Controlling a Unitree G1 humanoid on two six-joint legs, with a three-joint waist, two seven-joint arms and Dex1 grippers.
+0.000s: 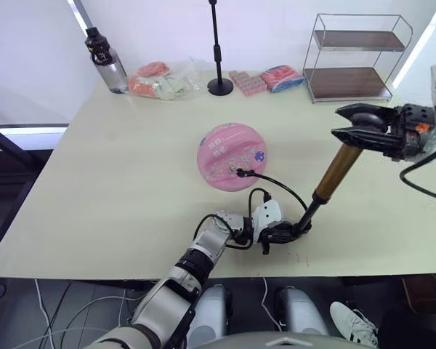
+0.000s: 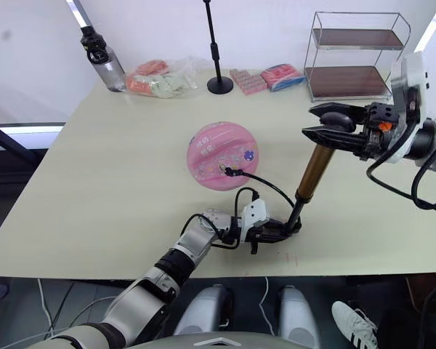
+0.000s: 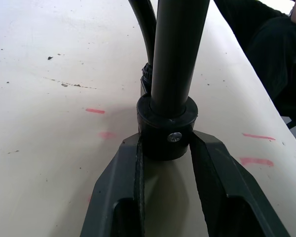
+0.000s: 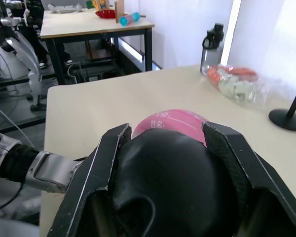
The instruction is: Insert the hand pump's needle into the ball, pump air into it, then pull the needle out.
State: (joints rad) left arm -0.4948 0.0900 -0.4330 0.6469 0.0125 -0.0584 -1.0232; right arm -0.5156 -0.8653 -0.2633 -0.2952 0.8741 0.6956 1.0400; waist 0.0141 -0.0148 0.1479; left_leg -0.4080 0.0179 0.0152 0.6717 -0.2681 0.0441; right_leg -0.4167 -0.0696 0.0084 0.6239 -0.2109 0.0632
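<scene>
The pink rubber ball (image 1: 232, 157) with small flower prints sits near the middle of the cream tabletop (image 1: 109, 182), and the tiny needle on its black fitting (image 1: 240, 172) already seems seated in the ball's near side, though the pin itself is too small to make out. The thin black hose (image 1: 280, 186) loops from there to the foot of the slim bronze-gold hand pump (image 1: 337, 170), which stands tilted on the tabletop close to the near edge, right of the ball.

The left pincer (image 1: 285, 232) is closed around the pump's black base cap (image 3: 166, 129), pinning it to the tabletop. The right pincer (image 1: 346, 121) holds the rounded black knob at the pump's top, a finger on either side.

The step in hand looks like pumping. To do it well, the right arm should drive the handle straight along the cylinder's own slant, not vertically, so the rod does not bind. The left pincer must keep the base from sliding, since any drift would tug the hose and could pull the needle loose. Smooth, full strokes suit best.
</scene>
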